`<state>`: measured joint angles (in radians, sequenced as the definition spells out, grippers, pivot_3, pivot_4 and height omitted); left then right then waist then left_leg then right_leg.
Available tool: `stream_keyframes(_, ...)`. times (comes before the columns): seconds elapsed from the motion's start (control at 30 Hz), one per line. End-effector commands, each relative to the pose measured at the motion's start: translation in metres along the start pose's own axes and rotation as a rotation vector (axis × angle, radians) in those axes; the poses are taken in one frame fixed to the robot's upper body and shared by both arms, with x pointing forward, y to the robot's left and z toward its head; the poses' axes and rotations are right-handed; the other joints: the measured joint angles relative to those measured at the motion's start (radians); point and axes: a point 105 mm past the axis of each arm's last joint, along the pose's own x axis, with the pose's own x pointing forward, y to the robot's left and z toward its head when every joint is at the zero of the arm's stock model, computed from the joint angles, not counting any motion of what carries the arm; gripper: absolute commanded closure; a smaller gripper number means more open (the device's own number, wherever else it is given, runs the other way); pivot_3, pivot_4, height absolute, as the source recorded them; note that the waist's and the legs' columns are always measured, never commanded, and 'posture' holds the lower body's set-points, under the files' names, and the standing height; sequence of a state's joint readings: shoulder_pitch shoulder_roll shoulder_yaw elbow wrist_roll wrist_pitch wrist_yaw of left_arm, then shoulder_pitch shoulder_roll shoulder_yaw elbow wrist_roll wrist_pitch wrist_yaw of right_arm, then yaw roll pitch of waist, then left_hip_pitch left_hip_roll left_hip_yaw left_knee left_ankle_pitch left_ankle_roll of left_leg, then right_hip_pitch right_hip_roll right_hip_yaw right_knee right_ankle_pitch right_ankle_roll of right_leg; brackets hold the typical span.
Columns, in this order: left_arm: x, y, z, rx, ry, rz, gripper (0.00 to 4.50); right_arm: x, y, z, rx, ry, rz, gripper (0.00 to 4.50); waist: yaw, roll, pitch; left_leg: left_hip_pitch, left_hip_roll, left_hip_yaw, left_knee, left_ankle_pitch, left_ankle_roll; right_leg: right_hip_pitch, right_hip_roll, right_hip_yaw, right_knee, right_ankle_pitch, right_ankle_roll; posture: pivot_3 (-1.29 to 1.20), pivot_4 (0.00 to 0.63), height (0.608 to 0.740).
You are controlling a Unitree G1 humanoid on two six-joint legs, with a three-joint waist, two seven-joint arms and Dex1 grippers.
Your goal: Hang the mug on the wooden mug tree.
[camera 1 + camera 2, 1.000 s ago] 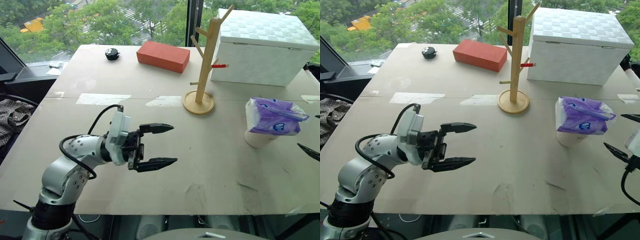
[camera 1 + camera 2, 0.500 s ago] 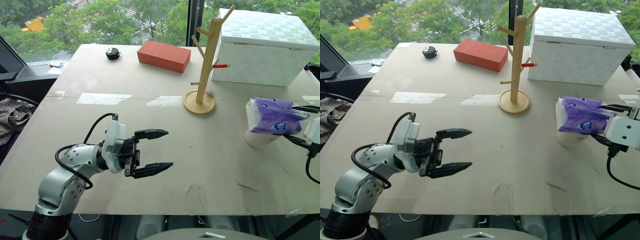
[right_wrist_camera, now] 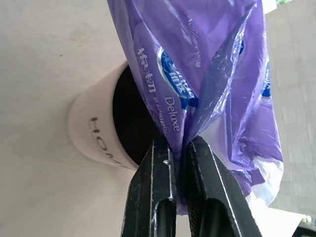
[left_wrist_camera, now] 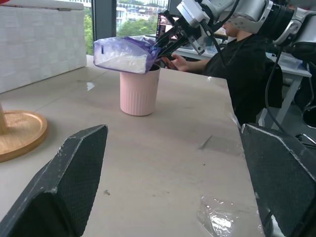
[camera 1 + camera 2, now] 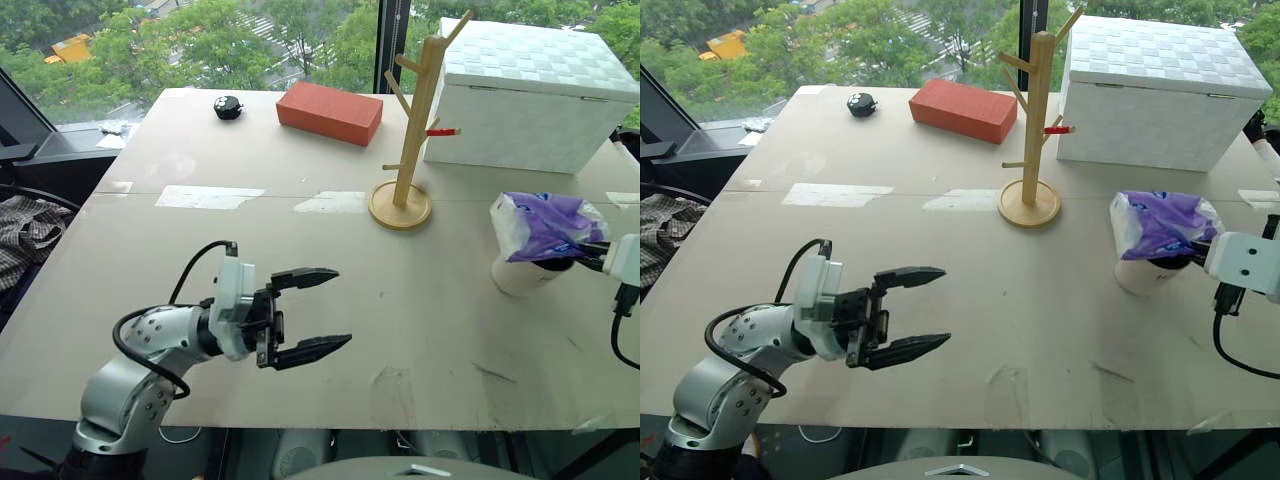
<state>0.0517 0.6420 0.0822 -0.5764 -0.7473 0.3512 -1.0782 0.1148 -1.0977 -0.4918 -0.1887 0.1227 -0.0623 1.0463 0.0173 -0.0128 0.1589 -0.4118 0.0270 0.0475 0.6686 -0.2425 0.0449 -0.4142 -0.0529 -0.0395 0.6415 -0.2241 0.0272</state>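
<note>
Mug (image 5: 1146, 274) (upright) carries tissue pack (image 5: 1160, 224) pinched by right hand (image 3: 178, 148); left hand (image 5: 908, 312) gapes empty.

the table (image 5: 300, 250), a pale board top with taped patches, carried the wooden mug tree (image 5: 405, 150) near its middle back. a red brick (image 5: 329, 112), a small black object (image 5: 226, 107) and a white box (image 5: 520, 95) lay along the far edge. the mug (image 5: 520, 275) stood upright at the right side.
</note>
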Motion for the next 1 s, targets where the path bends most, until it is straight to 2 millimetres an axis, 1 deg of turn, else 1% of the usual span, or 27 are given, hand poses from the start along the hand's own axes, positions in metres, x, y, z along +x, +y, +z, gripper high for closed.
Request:
stream_keyframes(0.03,0.001,0.005,0.010,0.050,-0.020,-0.013,0.00,-0.026,-0.026,-0.009,0.019,0.073,-0.178,4.46,0.004,0.000,0.000,0.000,0.000,0.000,0.000,0.000,0.000,0.000,0.000,0.000,0.000,0.000,0.000,0.00,0.150,0.740)
stream_keyframes(0.1,0.002,0.008,0.012,0.051,-0.026,-0.017,0.00,-0.037,-0.025,-0.027,0.070,0.141,-0.219,4.46,0.006,0.000,0.000,0.000,0.000,0.000,0.000,0.000,0.000,0.000,0.000,0.000,0.000,0.000,0.000,0.00,0.150,0.740)
stream_keyframes(0.13,0.003,0.010,0.012,0.053,-0.029,-0.021,0.00,-0.042,-0.023,-0.039,0.109,0.189,-0.246,4.46,0.007,0.000,0.000,0.000,0.000,0.000,0.000,0.000,0.000,0.000,0.000,0.000,0.000,0.000,0.000,0.00,0.150,0.740)
stream_keyframes(0.2,0.004,0.011,0.012,0.055,-0.032,-0.031,0.00,-0.045,-0.018,-0.056,0.185,0.249,-0.279,4.46,0.005,0.000,0.000,0.000,0.000,0.000,0.000,0.000,0.000,0.000,0.000,0.000,0.000,0.000,0.000,0.00,0.150,0.740)
stream_keyframes(0.27,0.004,0.011,0.012,0.057,-0.034,-0.040,0.00,-0.043,-0.010,-0.068,0.272,0.279,-0.307,4.46,0.001,0.000,0.000,0.000,0.000,0.001,0.000,0.000,0.000,0.000,0.000,0.001,0.000,0.000,0.000,0.00,0.150,0.740)
stream_keyframes(0.33,0.003,0.012,0.012,0.060,-0.036,-0.044,0.00,-0.038,-0.005,-0.079,0.283,0.327,-0.314,4.46,-0.004,0.000,0.000,0.000,0.000,0.001,0.000,0.000,0.000,0.000,0.000,0.001,0.000,0.000,0.000,0.00,0.150,0.740)
stream_keyframes(0.4,0.005,0.012,0.014,0.063,-0.041,-0.053,0.00,-0.030,0.008,-0.099,0.321,0.411,-0.314,4.46,-0.007,0.000,0.000,0.001,0.000,0.002,0.000,0.000,0.000,0.000,0.001,0.003,0.001,0.000,0.000,0.00,0.150,0.740)
stream_keyframes(0.43,0.006,0.012,0.014,0.064,-0.042,-0.057,0.00,-0.027,0.011,-0.105,0.329,0.434,-0.313,4.46,-0.006,0.000,0.000,0.002,0.000,0.002,0.000,0.000,0.000,0.000,0.001,0.003,0.001,0.000,0.000,0.00,0.150,0.740)
stream_keyframes(0.5,0.008,0.010,0.015,0.065,-0.040,-0.072,0.00,-0.018,0.025,-0.113,0.390,0.451,-0.273,4.46,-0.004,0.000,-0.001,0.002,0.000,0.002,0.000,0.000,0.000,0.000,0.001,0.002,0.001,0.000,0.000,0.00,0.150,0.740)
stream_keyframes(0.53,0.009,0.008,0.015,0.065,-0.040,-0.080,0.00,-0.014,0.031,-0.116,0.440,0.449,-0.257,4.15,-0.004,0.001,-0.001,0.003,0.000,0.002,0.000,0.000,0.000,0.000,0.002,0.003,0.001,0.000,0.000,0.00,0.150,0.740)
stream_keyframes(0.57,0.009,0.007,0.015,0.064,-0.041,-0.085,0.00,-0.011,0.037,-0.117,0.459,0.447,-0.233,3.79,-0.004,0.001,-0.001,0.002,0.000,0.002,0.000,0.000,0.000,0.000,0.002,0.003,0.001,0.000,0.000,0.00,0.150,0.740)
stream_keyframes(0.6,0.010,0.006,0.016,0.065,-0.042,-0.088,0.00,-0.010,0.040,-0.117,0.461,0.449,-0.220,3.73,-0.003,0.001,-0.001,0.002,0.000,0.002,0.000,0.000,0.000,0.000,0.002,0.003,0.001,0.000,0.000,0.00,0.150,0.740)
stream_keyframes(0.67,0.010,0.004,0.017,0.065,-0.044,-0.091,0.00,-0.014,0.039,-0.118,0.445,0.469,-0.230,3.09,-0.003,0.002,-0.001,0.002,0.000,0.002,0.000,0.000,0.000,0.000,0.002,0.003,0.001,0.000,0.000,0.00,0.150,0.740)
stream_keyframes(0.7,0.011,0.004,0.018,0.065,-0.046,-0.093,0.00,-0.019,0.034,-0.116,0.439,0.460,-0.251,2.94,-0.003,0.002,-0.001,0.001,0.000,0.002,0.000,0.000,0.000,0.000,0.002,0.003,0.001,0.000,0.000,0.00,0.150,0.740)
stream_keyframes(0.77,0.013,0.005,0.018,0.064,-0.049,-0.095,0.00,-0.030,0.024,-0.107,0.463,0.415,-0.310,2.04,-0.001,0.002,-0.001,0.001,0.000,0.002,0.000,0.000,0.000,0.000,0.002,0.003,0.001,0.000,0.000,0.00,0.150,0.740)
stream_keyframes(0.8,0.014,0.006,0.018,0.063,-0.050,-0.096,0.00,-0.034,0.023,-0.097,0.493,0.359,-0.298,1.53,0.001,0.002,-0.001,0.001,0.000,0.002,0.000,0.000,0.000,0.000,0.002,0.003,0.001,0.000,0.000,0.00,0.150,0.740)
stream_keyframes(0.83,0.015,0.006,0.018,0.061,-0.051,-0.097,0.00,-0.038,0.026,-0.085,0.530,0.304,-0.269,1.15,0.001,0.002,-0.001,0.001,0.000,0.001,0.000,0.000,0.000,0.000,0.002,0.003,0.001,0.000,0.000,0.00,0.150,0.740)
stream_keyframes(0.9,0.015,0.006,0.018,0.058,-0.051,-0.100,0.00,-0.041,0.030,-0.067,0.586,0.214,-0.226,1.15,0.001,0.002,-0.001,0.001,0.000,0.001,0.000,0.000,0.000,0.000,0.002,0.003,0.001,0.000,0.000,0.00,0.150,0.740)
stream_keyframes(1.0,0.016,0.006,0.016,0.054,-0.051,-0.107,0.00,-0.039,0.028,-0.050,0.643,0.120,-0.243,1.15,-0.005,0.000,-0.001,0.002,0.002,0.000,0.000,0.000,0.000,0.001,0.003,0.002,0.001,0.000,0.000,0.00,0.150,0.740)
